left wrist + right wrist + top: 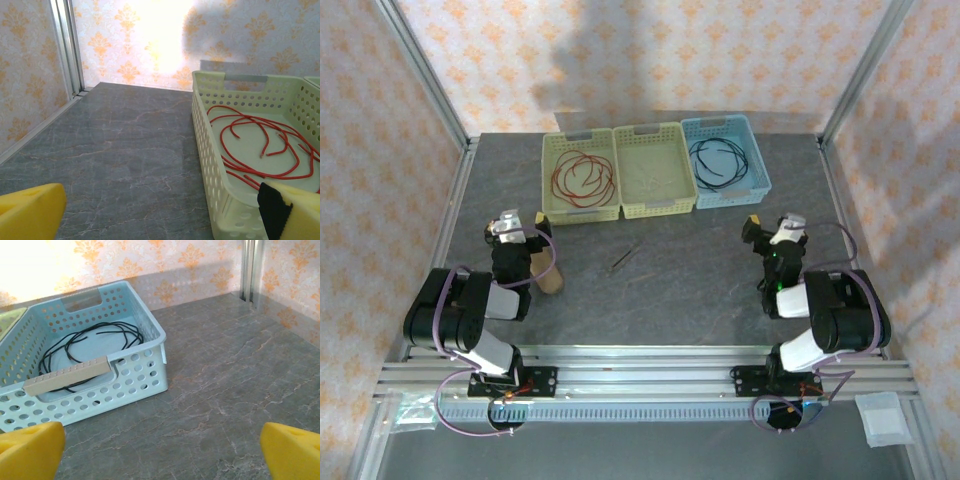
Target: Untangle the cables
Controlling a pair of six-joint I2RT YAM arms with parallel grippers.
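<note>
Along the far edge of the counter [690,280] stood three baskets side by side, each with cable lying loose inside it. Several red cables [584,177] lay in open loops in the left yellow basket [578,213]. A pale cable [655,180], faint and hard to make out, lay in the middle yellow basket [657,208]. A black cable [90,347] was coiled in the blue basket [125,375] on the right. No cable crossed from one basket to another.

A short dark stick [625,259] lay on the bare counter in front of the middle basket.

Both arms reached forward, close to the baskets. The left fingers [30,212] were spread wide and held nothing, facing the near corner of the left yellow basket. The right fingers [30,450] were likewise spread wide and empty, facing the blue basket.
</note>
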